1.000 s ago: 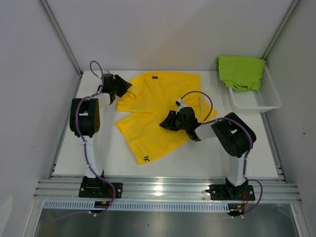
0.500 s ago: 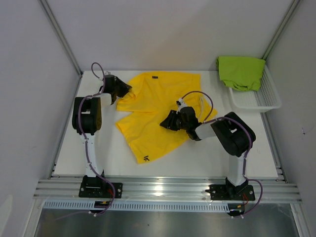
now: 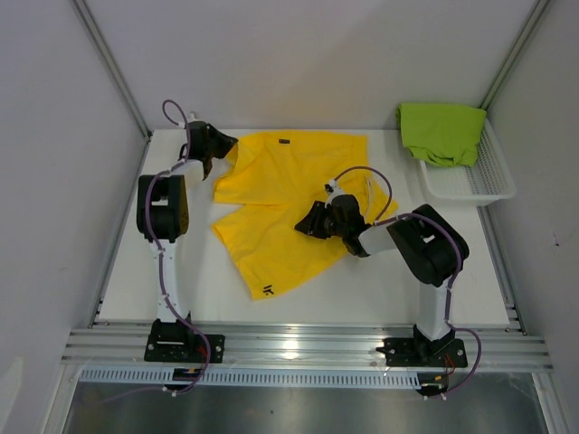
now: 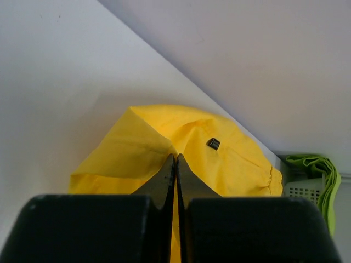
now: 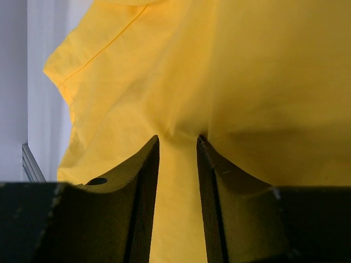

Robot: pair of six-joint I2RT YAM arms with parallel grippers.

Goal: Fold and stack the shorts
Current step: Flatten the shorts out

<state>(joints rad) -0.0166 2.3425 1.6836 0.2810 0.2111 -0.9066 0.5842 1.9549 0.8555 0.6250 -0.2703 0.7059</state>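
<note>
The yellow shorts [image 3: 280, 181] lie spread out flat in the middle of the white desk [image 3: 362, 289], waistband toward the right and legs pointing to the left. There is a small dark logo [image 3: 283, 142] on the far edge and another mark by the hem of the near leg.

The left tool [image 3: 220, 147] is at the far left corner of the shorts. Its fingers are pressed tight together, pinching a raised fold of the yellow cloth at its edge.

The right tool [image 3: 312, 220] is down on the middle of the shorts, near the white drawstring [image 3: 373, 188]. Its fingers [image 5: 143, 181] stand part-way apart with a band of yellow cloth between them. I cannot tell whether they have hold of it.

The lime green shorts [image 3: 441, 131] sit bunched up in the white mesh basket [image 3: 488, 181] at the far right corner, well apart from the yellow pair.
</note>
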